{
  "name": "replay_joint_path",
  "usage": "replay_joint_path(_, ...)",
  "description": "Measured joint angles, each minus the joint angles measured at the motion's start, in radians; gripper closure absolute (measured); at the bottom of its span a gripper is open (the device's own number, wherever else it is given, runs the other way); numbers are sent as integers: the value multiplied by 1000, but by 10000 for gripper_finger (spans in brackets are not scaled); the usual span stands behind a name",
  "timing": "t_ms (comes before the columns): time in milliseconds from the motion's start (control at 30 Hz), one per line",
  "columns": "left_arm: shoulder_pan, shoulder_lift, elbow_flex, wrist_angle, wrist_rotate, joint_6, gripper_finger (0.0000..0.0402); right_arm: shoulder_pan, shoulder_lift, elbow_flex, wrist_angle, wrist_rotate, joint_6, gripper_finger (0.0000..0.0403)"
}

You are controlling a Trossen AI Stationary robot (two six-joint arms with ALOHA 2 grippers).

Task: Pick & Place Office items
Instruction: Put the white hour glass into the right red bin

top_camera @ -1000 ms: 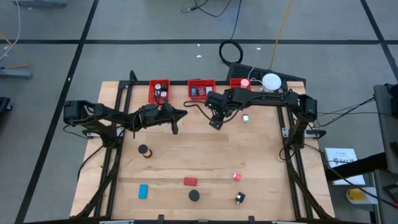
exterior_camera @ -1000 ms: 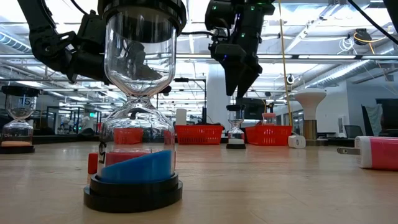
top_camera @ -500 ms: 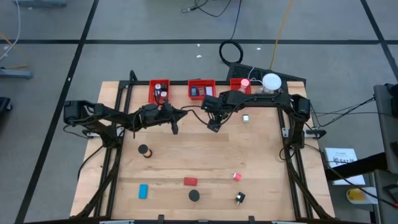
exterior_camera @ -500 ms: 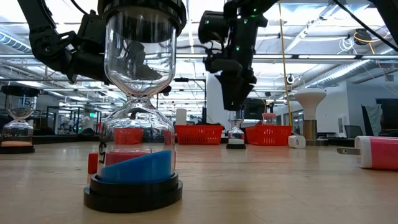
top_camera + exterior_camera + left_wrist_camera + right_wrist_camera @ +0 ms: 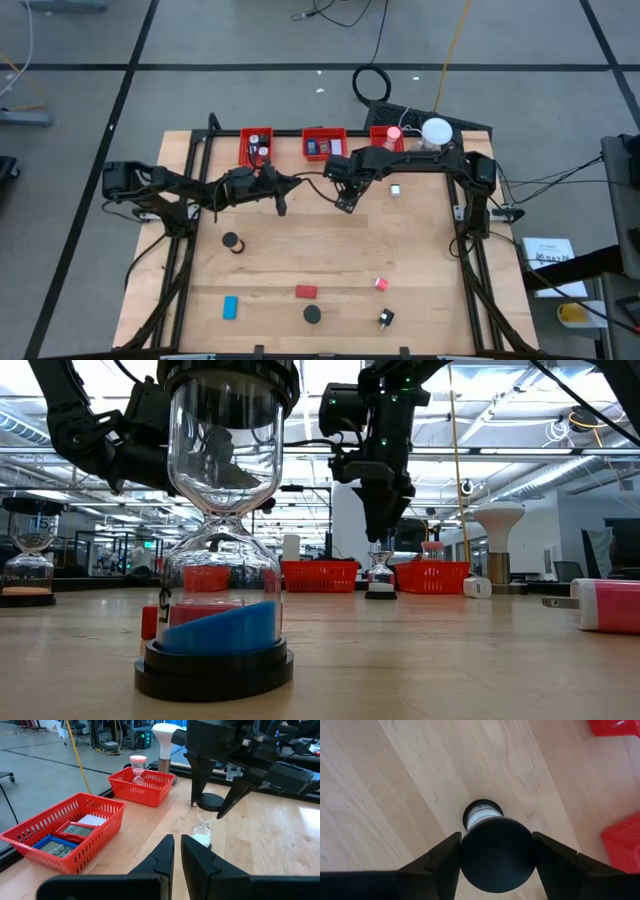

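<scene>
A small hourglass with white sand (image 5: 202,832) stands upright on the table's far middle, its base (image 5: 379,592) on the wood. My right gripper (image 5: 344,203) reaches down over it, and its fingers close on the black top cap (image 5: 498,854). My left gripper (image 5: 177,854) waits level to the table's left of it, shut with nothing between its fingers. Other office items lie nearer: a blue-sand hourglass (image 5: 215,560), a second hourglass (image 5: 231,242), a blue block (image 5: 230,307), a red block (image 5: 306,291), a pink bit (image 5: 381,284) and a black clip (image 5: 386,318). My right gripper has the hourglass's round black top cap (image 5: 470,851) between its two fingers (image 5: 445,857), one on each side of the rim. The fingers come from above, pointing steeply down. The hourglass stands upright with its base on the table.
Three red bins (image 5: 256,145) (image 5: 324,143) (image 5: 385,135) line the far edge, with a white round lamp (image 5: 436,131) at their right. A small white item (image 5: 396,189) lies right of my right gripper. Bare wood lies between the two arms and the near items.
My right gripper has sunk, coming down around the top of the white-sand hourglass. The hourglass has stayed where it was.
</scene>
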Motion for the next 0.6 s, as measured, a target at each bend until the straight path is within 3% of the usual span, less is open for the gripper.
replay_joint_path(267, 0, 0, 0, 0, 0, 0, 364, -56, -71, 67, -85, 5, -5, 198)
replay_joint_path(400, 0, 0, 0, 0, 0, 0, 364, -161, -101, 149, -173, 101, -49, 198)
replay_joint_path(600, 0, 0, 0, 0, 0, 0, 364, -358, -96, 177, -203, 105, -179, 198)
